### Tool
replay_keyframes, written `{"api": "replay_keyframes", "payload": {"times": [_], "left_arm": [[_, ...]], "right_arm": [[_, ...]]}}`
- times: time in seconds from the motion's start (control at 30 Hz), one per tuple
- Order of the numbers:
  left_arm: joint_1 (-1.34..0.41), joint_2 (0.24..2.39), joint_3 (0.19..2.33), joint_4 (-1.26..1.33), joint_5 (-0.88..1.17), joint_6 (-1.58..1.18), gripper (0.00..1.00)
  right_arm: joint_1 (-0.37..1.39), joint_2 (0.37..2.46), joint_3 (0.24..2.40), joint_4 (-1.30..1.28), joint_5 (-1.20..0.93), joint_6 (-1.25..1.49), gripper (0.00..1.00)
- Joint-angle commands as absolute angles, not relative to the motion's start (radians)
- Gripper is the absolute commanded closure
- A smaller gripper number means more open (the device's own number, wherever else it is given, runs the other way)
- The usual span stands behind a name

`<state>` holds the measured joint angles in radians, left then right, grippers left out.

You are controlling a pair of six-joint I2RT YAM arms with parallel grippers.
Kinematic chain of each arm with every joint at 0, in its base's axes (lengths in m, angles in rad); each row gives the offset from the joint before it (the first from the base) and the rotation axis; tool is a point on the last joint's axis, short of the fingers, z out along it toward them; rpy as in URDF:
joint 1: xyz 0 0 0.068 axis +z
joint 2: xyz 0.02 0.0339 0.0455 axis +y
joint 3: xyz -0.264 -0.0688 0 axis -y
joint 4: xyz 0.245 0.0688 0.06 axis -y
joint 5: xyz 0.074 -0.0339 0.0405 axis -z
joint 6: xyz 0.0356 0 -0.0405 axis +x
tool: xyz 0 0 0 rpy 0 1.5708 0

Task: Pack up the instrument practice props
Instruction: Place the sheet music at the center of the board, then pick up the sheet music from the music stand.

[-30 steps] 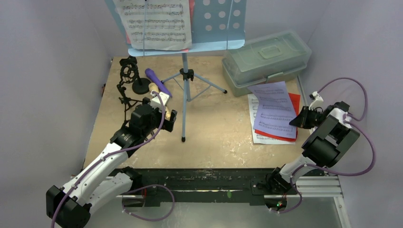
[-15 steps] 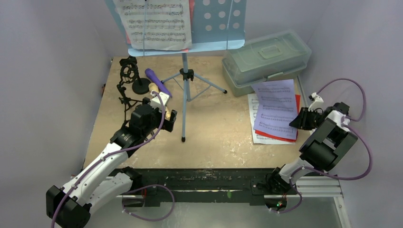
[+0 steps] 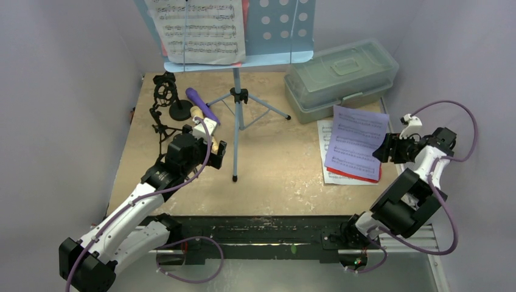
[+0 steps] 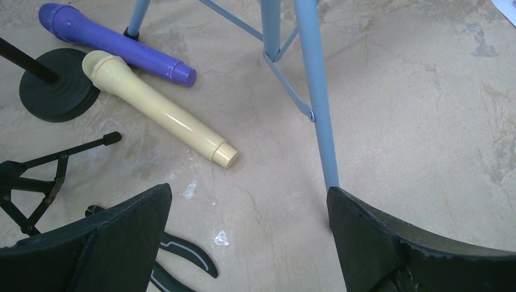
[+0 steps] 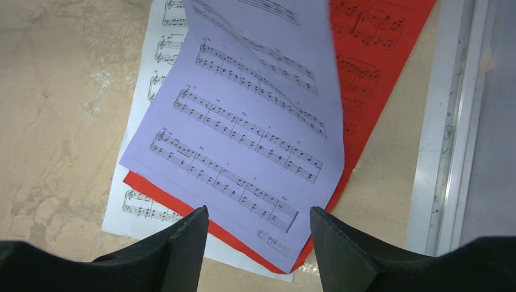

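Right wrist view: your right hand point(image 5: 257, 214) has just let go, jaws spread, nothing pinched. Left hand point(image 4: 249, 201) unchanged: wide open, empty, above tabletop point(image 4: 426, 121) near tan microphone point(image 4: 158, 109). Lavender page point(image 5: 243, 121) now free, near corner low between right fingers, lying skewed over red page point(image 5: 377, 48) and white page point(image 5: 131, 201). Far end has shifted, bowed upward close to lidded box point(image 3: 341, 76). Pages remain unpacked; you likely need a regrip.
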<state>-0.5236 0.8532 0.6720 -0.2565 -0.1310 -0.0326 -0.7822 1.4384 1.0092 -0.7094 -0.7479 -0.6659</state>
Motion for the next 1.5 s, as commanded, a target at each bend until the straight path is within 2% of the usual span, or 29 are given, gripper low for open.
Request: {"api": "replay_keyframes", "payload": {"times": [0.0,0.2,0.53,0.7,0.87,1.0,1.23,1.47], "left_arm": [[-0.516,0.836,0.678,-0.236,-0.125,-0.035,0.0],[-0.516,0.83,0.68,-0.235,-0.118,-0.035,0.0],[-0.515,0.831,0.68,-0.233,-0.1,-0.047,0.0],[-0.515,0.85,0.682,-0.24,-0.086,-0.061,0.0],[-0.515,0.853,0.698,-0.275,-0.031,-0.124,0.0],[-0.515,0.811,0.694,-0.302,0.023,-0.223,0.0],[-0.514,0.644,0.699,-0.334,0.068,-0.436,0.0],[-0.515,0.601,0.814,-0.348,0.091,-0.644,0.0]], "right_arm": [[-0.788,1.364,1.023,-0.701,-0.734,-0.669,0.33],[-0.788,1.286,1.037,-0.758,-0.778,-0.697,0.31],[-0.768,1.19,1.028,-1.119,-1.168,-0.962,0.24],[-0.72,1.223,1.019,-1.199,-1.255,-1.065,0.18],[-0.686,1.362,1.042,-1.32,-1.359,-1.214,0.18],[-0.632,1.484,1.112,-1.371,-1.376,-1.143,0.2],[-0.557,1.452,1.103,-1.359,-1.403,-1.164,0.18],[-0.557,1.475,1.067,-1.368,-1.356,-1.209,0.17]]}}
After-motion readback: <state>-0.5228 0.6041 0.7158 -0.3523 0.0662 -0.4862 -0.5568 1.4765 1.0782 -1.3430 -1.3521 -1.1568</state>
